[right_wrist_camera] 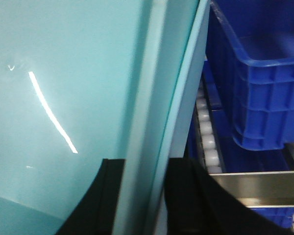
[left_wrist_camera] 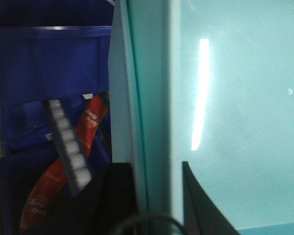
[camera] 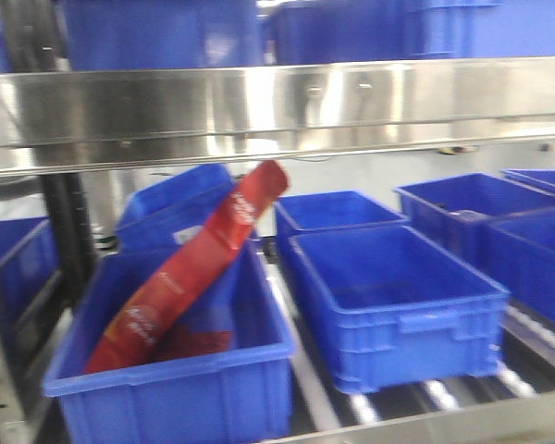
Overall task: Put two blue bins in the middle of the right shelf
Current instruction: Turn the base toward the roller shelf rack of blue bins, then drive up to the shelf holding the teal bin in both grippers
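Teal bin rim [left_wrist_camera: 154,122] pinched by both grippers [left_wrist_camera: 157,196]; blue bins [camera: 393,301] apparently beyond.

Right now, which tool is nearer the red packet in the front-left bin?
Left. The left tool has the red packet close on its left; the right tool sees only a blue bin on its right, no packet.
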`<action>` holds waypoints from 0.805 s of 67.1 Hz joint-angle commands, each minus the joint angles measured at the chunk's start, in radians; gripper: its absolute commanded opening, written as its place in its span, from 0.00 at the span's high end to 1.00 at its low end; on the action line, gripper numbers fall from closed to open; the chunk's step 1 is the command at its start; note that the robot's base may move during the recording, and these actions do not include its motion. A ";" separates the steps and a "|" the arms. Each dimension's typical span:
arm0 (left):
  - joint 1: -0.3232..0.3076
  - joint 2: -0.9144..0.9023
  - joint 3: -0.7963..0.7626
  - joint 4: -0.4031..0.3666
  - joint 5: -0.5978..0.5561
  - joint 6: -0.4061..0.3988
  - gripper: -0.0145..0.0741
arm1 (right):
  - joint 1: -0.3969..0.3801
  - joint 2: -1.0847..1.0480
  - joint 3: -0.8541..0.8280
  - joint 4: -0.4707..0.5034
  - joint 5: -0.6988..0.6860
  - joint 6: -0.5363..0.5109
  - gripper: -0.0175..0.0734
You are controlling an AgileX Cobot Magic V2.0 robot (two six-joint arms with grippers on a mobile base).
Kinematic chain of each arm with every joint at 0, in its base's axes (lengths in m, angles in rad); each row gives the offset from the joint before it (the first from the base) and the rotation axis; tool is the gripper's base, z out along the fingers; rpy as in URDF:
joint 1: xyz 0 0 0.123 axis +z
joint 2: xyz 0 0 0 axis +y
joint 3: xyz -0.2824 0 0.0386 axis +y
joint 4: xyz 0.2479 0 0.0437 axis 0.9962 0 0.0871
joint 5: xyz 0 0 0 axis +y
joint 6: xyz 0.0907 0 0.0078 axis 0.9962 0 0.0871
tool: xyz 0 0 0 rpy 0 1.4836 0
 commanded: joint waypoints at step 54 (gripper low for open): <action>0.002 -0.013 -0.018 -0.013 -0.136 -0.003 0.96 | 0.001 -0.018 -0.018 0.011 -0.052 -0.026 0.98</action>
